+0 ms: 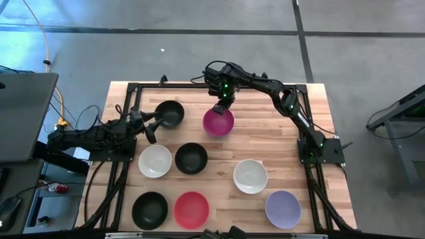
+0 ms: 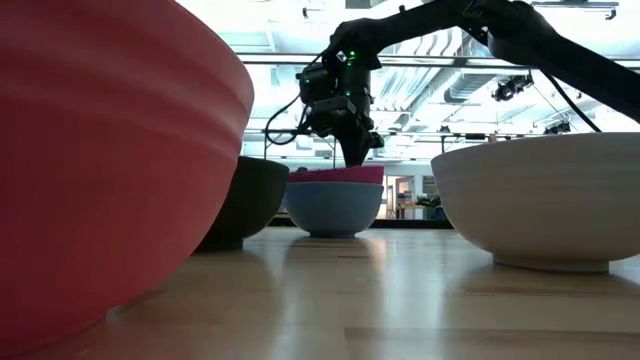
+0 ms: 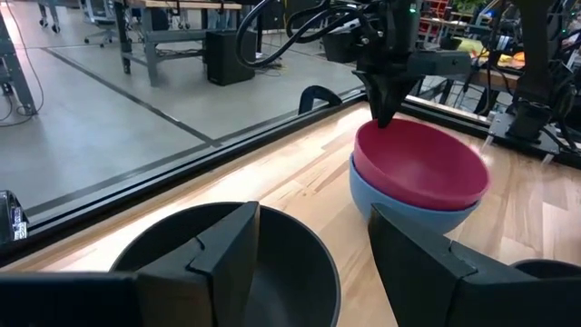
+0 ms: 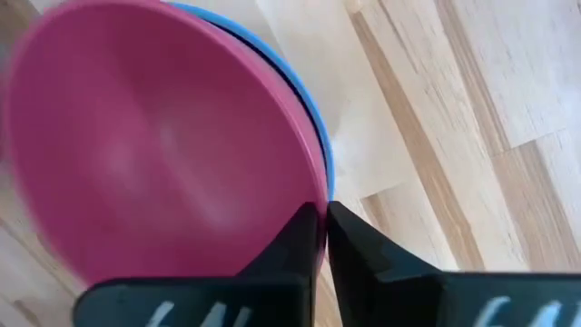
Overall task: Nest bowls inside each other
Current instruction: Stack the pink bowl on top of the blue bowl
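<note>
While the magenta bowl sits nested in the blue bowl, the right tool pinches its rim.

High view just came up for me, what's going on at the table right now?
The right gripper is shut at the far rim of the magenta bowl, which sits nested in the blue bowl. The left gripper is part open in the air near a black bowl. The other six bowls sit singly on the table.
</note>
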Motion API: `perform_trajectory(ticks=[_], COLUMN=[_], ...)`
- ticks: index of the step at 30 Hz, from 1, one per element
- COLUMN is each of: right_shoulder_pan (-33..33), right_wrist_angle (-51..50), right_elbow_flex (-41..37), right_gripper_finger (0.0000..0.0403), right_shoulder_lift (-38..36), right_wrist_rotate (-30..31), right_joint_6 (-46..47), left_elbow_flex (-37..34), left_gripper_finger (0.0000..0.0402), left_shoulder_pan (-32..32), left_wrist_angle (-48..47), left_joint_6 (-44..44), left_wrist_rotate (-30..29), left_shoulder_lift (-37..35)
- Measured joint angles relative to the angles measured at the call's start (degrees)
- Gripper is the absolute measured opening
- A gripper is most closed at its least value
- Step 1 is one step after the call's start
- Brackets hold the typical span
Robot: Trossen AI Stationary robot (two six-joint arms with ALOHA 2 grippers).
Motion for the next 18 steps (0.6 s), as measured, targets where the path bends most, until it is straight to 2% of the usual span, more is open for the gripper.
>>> perform_trajectory(ticks=[6,18], right_shoulder_pan=[-0.3,-0.2], right_wrist_angle=[0.1,2.0], right_elbow_flex=[0.0,0.0], right_gripper_finger=[0.0016,0.0001], right_shoulder_lift=[0.0,0.0], right_wrist_rotate=[0.0,0.0], right_joint_6=[0.0,0.2], left_elbow_flex=[0.0,0.0], left_gripper_finger=[0.0197,0.0197], left_shoulder_pan=[0.0,0.0], left_wrist_angle=[0.0,0.0], left_joint_6=[0.0,0.0], left_wrist_rotate=[0.0,0.0], left_shoulder_lift=[0.0,0.0])
